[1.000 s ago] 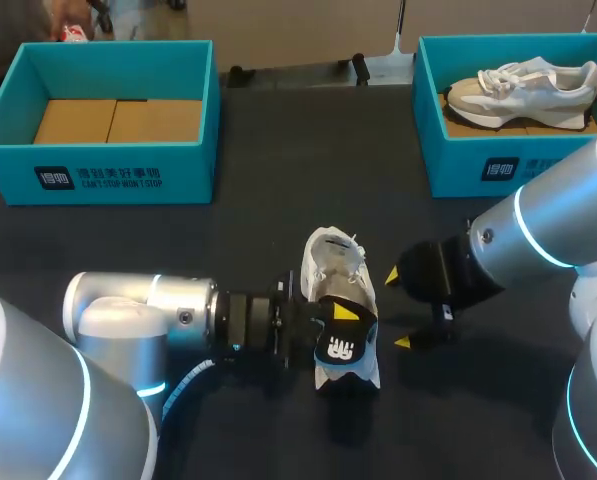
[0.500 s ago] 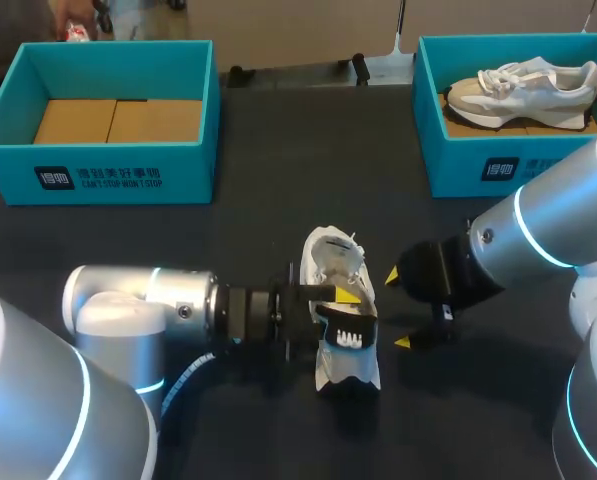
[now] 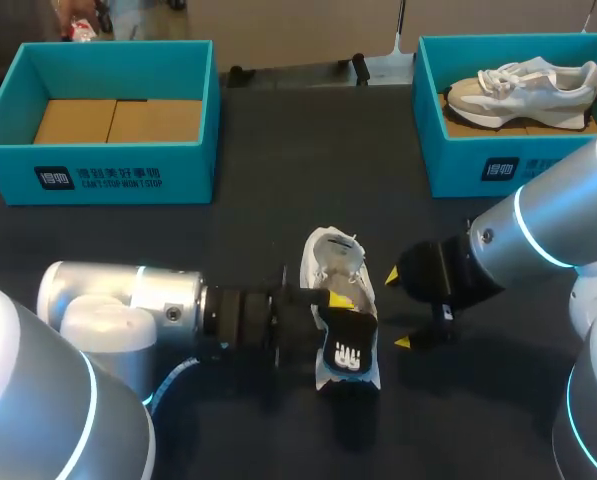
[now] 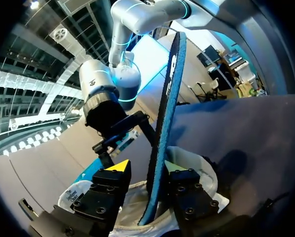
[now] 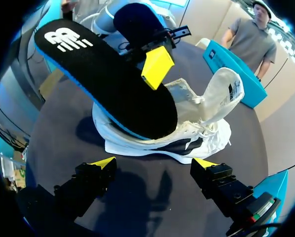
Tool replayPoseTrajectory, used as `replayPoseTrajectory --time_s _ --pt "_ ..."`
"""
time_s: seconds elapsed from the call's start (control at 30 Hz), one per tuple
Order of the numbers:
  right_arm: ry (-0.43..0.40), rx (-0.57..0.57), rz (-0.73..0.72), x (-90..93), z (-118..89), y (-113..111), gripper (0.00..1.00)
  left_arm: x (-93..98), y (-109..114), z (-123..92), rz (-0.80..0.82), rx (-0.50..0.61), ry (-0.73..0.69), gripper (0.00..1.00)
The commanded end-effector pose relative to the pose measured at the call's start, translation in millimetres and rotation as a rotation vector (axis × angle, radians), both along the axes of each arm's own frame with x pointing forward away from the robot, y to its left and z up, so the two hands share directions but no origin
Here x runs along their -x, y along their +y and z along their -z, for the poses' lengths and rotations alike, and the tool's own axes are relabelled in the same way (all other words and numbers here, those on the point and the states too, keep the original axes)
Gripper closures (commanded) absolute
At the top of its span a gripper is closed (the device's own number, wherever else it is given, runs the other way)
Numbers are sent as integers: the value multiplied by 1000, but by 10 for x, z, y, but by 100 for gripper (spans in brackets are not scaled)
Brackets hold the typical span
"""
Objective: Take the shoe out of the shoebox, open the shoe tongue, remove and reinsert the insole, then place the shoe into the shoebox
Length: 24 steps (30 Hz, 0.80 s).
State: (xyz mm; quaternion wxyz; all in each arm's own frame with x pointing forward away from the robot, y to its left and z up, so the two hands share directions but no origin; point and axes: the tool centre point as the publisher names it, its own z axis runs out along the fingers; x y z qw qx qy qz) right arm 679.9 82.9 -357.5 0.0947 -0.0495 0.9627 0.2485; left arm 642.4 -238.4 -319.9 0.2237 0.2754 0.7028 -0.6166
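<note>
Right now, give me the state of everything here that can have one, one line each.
shoe: on the table, outside both boxes.
tongue: lifted open.
insole: one end raised out of the shoe, the other inside it.
left gripper: fingers partly open, closing around the insole.
right gripper: fingers open, empty, beside the shoe.
left shoebox: open, no shoe inside.
right shoebox: open, second shoe lying in it.

Shoe [image 3: 335,262] sitting between left gripper [image 4: 146,166] and right gripper [image 3: 397,308]
Insole [image 3: 346,345] is standing up in it; shoeboxes [image 3: 193,160] are sitting behind, at either side.
</note>
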Motion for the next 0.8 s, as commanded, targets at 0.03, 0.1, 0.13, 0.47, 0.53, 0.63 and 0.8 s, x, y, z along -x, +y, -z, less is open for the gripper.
replayPoseTrajectory --time_s 0.03,0.1,0.13,0.47,0.53,0.63,0.8 --pt "-2 4 3 11 0 11 0 107 48 -36 -21 -34 5 76" --pt "-2 4 3 11 0 11 0 126 37 -20 -17 -37 12 93" --pt "-2 4 3 11 0 11 0 135 30 -11 -14 -39 12 100" --pt "-2 4 3 11 0 11 0 38 0 175 -6 -67 45 100" --pt "-2 4 3 11 0 11 0 -6 4 217 -12 -77 50 100" --pt "-2 4 3 11 0 11 0 -62 7 258 -18 -79 56 100" --pt "-2 4 3 11 0 11 0 -169 11 319 -23 -81 52 100"
